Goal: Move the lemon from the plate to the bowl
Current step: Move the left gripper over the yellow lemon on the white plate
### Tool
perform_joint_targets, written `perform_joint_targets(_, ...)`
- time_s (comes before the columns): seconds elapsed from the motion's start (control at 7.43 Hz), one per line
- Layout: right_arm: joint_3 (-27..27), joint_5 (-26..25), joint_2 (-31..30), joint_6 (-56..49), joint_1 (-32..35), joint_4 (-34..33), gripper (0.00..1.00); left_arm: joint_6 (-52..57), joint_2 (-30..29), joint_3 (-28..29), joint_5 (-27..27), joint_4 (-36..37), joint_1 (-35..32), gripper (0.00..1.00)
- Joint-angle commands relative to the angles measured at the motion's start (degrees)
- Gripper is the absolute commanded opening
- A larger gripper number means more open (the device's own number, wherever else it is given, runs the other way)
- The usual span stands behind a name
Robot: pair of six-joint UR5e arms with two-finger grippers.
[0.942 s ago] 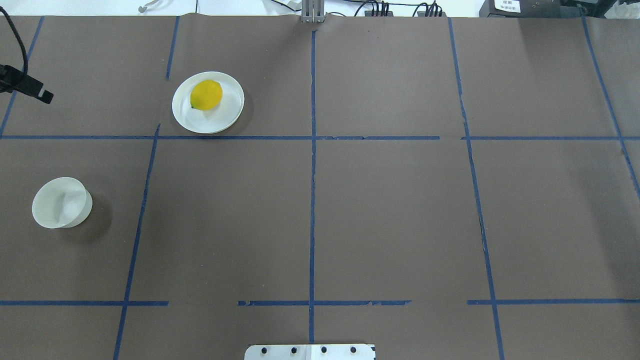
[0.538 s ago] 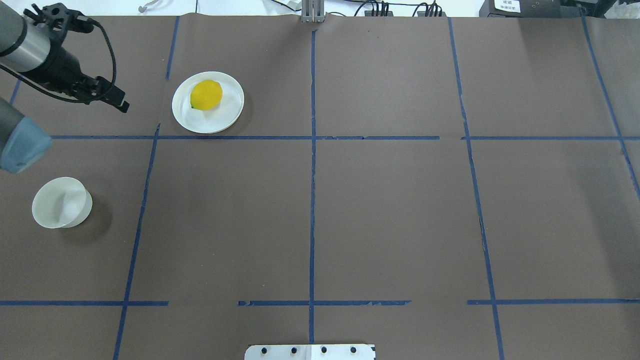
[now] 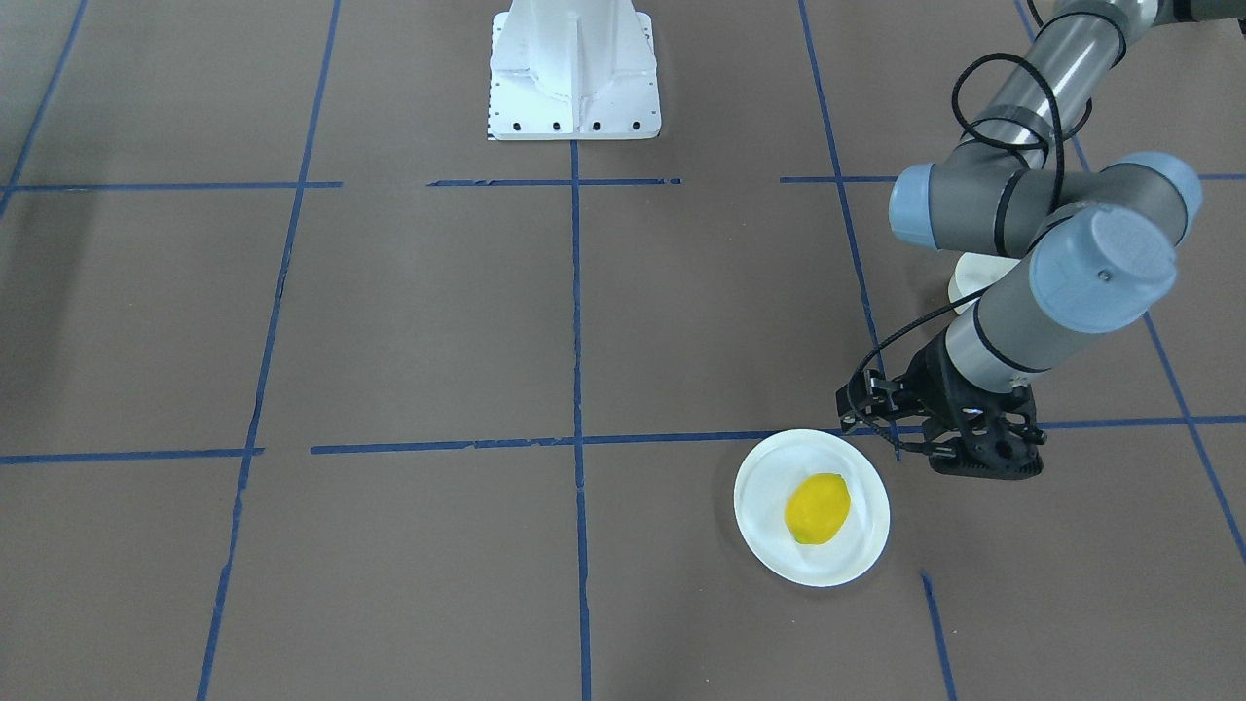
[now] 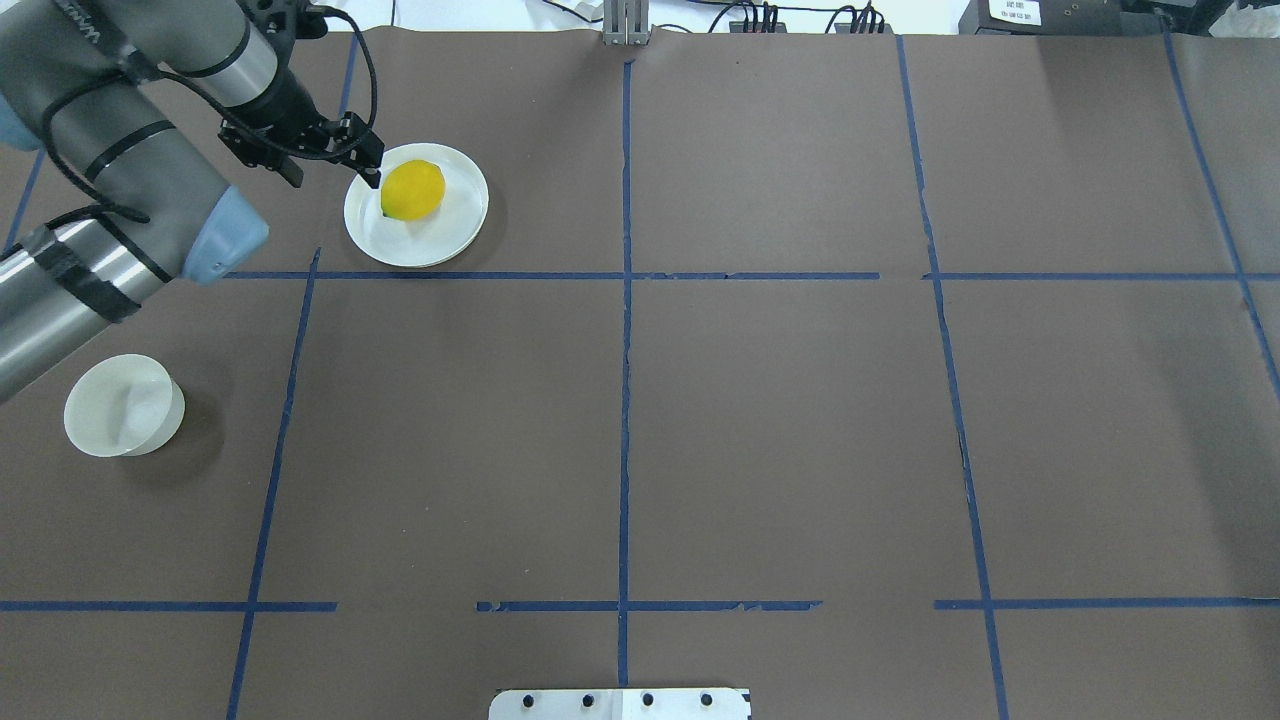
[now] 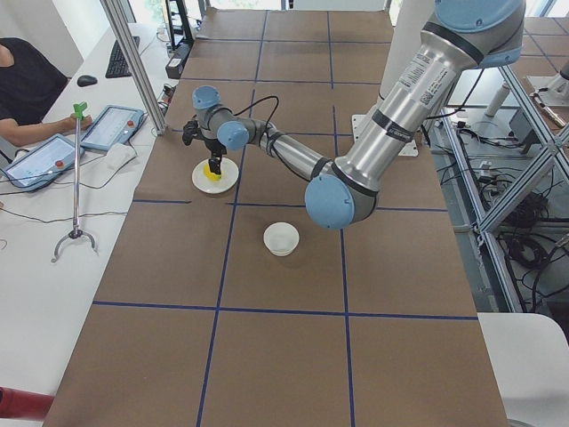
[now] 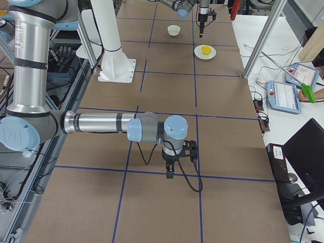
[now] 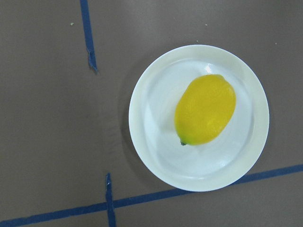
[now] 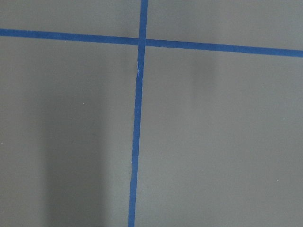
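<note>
Left arm newly beside plate, lemon unmoved; jaws' state for both arms unclear.

Lemon: bright yellow, greenish tip at one end. Plate: plain white. Bowl: off-white, translucent. Counter: brown covering, blue tape grid. Left gripper: black; arm silver-grey with light blue joint caps.

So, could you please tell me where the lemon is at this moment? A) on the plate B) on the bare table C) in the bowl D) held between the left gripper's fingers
A: the lemon lies on the plate; the bowl holds no lemon.
</note>
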Motion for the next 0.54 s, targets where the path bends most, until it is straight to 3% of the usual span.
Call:
perform_joint_targets(0.0,0.00,0.00,0.00,0.00,0.00,0.00,1.00,-1.53,-5.87,8.70,2.51,-0.99,1.12,1.00)
perform_joint_targets(0.27,0.00,0.00,0.00,0.00,0.00,0.00,1.00,-4.77,-6.67,13.37,3.47,-7.99,2.52,1.00)
perform_joint_targets(0.4,0.00,0.00,0.00,0.00,0.00,0.00,1.00,-5.31,-8.15,15.57,6.87,-8.55,3.74,1.00)
